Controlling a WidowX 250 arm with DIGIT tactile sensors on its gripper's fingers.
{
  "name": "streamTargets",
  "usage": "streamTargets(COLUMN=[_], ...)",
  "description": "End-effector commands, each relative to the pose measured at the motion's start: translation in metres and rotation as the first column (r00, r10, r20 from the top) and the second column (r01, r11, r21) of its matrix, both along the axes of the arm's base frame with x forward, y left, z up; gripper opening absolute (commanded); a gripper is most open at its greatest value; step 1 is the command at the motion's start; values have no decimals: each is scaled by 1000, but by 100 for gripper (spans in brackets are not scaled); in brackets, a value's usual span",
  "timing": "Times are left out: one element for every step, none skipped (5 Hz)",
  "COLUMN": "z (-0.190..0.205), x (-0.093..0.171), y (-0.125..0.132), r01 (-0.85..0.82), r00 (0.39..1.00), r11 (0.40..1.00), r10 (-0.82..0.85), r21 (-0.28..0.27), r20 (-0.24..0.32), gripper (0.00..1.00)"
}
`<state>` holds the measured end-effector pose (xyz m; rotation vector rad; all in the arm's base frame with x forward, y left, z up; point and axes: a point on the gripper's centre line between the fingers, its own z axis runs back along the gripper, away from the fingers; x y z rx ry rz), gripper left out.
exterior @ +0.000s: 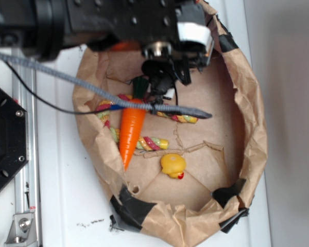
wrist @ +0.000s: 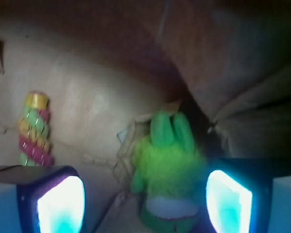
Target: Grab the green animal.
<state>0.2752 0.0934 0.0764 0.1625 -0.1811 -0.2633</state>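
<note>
In the wrist view the green animal (wrist: pixel 167 165), a fuzzy lime-green plush with a white-and-pink patch, lies on brown paper against a folded wall. My gripper (wrist: pixel 145 204) is open and low over it. The plush sits between the two glowing pads (wrist: pixel 60 206), closer to the right one, with a wide gap on the left. In the exterior view the gripper (exterior: pixel 167 77) hangs at the back of the paper-lined tub, and the arm hides the green animal.
An orange carrot (exterior: pixel 131 131) with a dark green top lies across a coloured rope toy (exterior: pixel 149 143), also visible as the rope toy (wrist: pixel 34 128) to the gripper's left. A yellow duck (exterior: pixel 172 165) sits nearer the front. Crumpled paper walls (exterior: pixel 247 128) ring the tub. A grey cable (exterior: pixel 67 77) crosses it.
</note>
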Motion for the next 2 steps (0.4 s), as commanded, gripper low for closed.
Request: streamTargets(z=[-2, 0], x=[11, 9], y=[26, 22], r01=[-248, -328], r00=[969, 944], r11=[953, 929], r10=[247, 325], r21=[-175, -173], r20=[-31, -47], gripper=[96, 100])
